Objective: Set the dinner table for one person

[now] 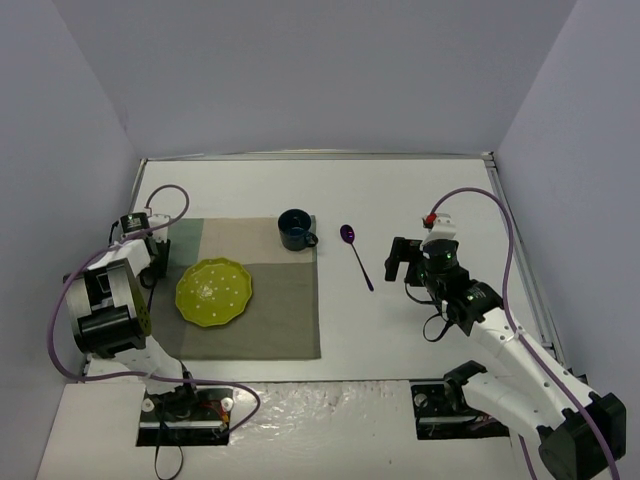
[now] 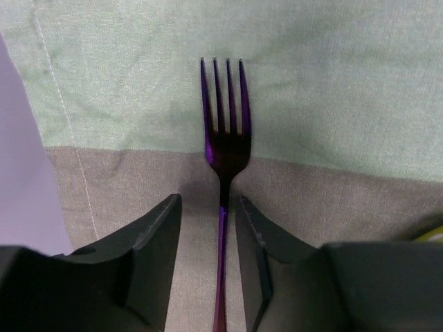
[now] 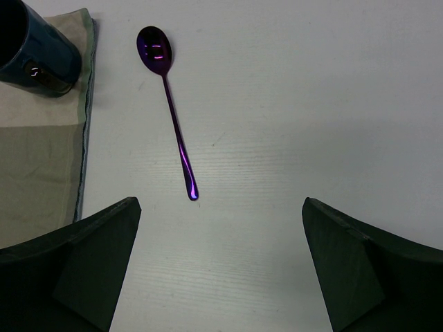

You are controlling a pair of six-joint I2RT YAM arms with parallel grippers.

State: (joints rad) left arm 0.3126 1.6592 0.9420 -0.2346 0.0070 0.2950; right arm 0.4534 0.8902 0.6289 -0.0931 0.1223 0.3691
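top: desk (image 1: 420,190) spans the view, bearing placemat (image 1: 290,320), plate (image 1: 213,291), cup (image 1: 295,229), spoon (image 1: 357,256) | left wrist: left jaws narrow — straddling fork (image 2: 226,149) handle (gaps each side) on placemat | right wrist: right jaws wide — over bare desk, spoon ahead

High overview, close wrist views, shared spoon (image 1: 358,260)

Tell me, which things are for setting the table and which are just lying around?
For the job: table, placemat, plate, mug, fork, spoon.
Just there: crinkled sheet at the near edge, walls.
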